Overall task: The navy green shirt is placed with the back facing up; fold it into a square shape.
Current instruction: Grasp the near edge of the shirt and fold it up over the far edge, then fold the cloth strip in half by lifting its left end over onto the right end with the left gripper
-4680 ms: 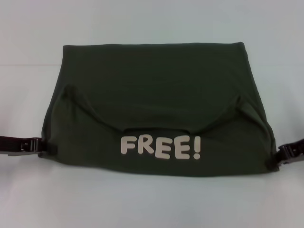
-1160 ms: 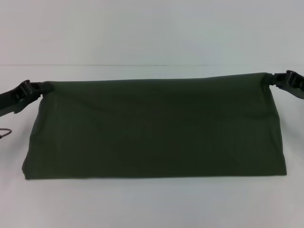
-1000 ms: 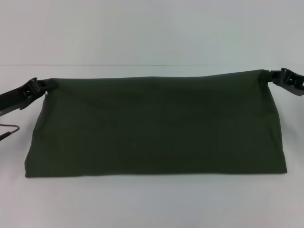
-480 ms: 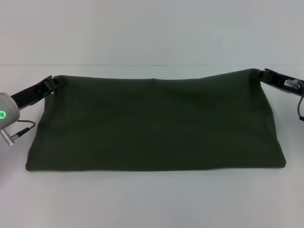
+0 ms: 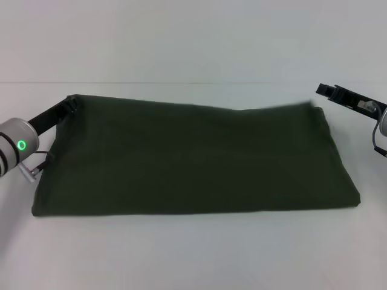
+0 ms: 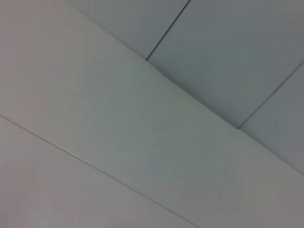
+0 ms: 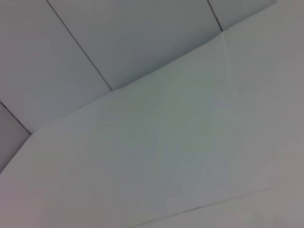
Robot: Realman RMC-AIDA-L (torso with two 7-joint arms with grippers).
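Where folded, shirt [image 5: 193, 160] hides lettering.

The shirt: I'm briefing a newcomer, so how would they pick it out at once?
On the white table, look at the middle: the shirt is a wide, dark olive-green band of folded cloth. The left hand sits at its far left corner, the right hand just off the far right one; it is the only cloth there.

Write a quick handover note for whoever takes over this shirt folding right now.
Left gripper: at the shirt's far left corner, on the fabric.
Right gripper: just off the far right corner, not touching the shirt.
Shirt: on the white table, folded into a wide band, plain side up.
Done: lengthwise fold.
Left: free the left corner, then fold the ends inward to make a square.
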